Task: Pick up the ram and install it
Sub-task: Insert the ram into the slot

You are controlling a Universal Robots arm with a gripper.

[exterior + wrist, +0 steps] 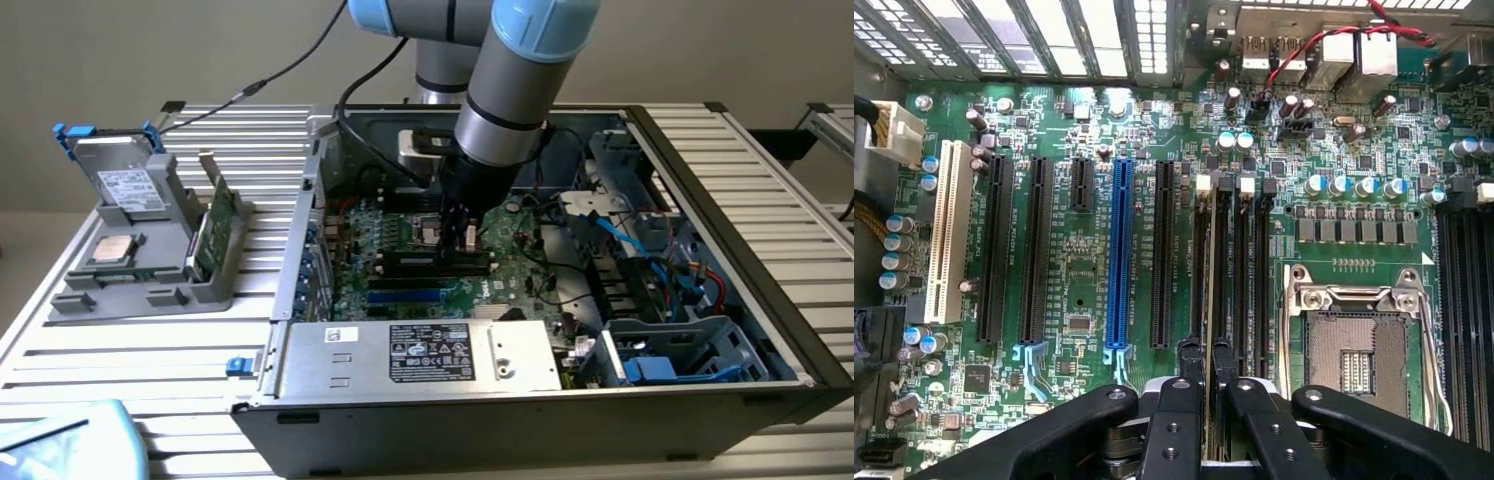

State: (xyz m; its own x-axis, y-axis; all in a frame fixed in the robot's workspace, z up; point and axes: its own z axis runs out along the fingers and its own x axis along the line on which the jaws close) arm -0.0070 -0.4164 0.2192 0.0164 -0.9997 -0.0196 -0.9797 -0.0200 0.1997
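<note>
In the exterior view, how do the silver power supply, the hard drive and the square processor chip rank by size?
1. Power supply, though it sits nearest the camera.
2. Hard drive.
3. Processor chip.

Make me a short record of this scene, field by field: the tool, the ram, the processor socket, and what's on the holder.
tool: shut on the ram, down inside the computer case
ram: edge-on, lined up along the black memory slots
seated: cannot tell
processor socket: empty, beside the memory slots
holder: outside the case on the exterior view's left, carrying the green card and processor chip
</note>
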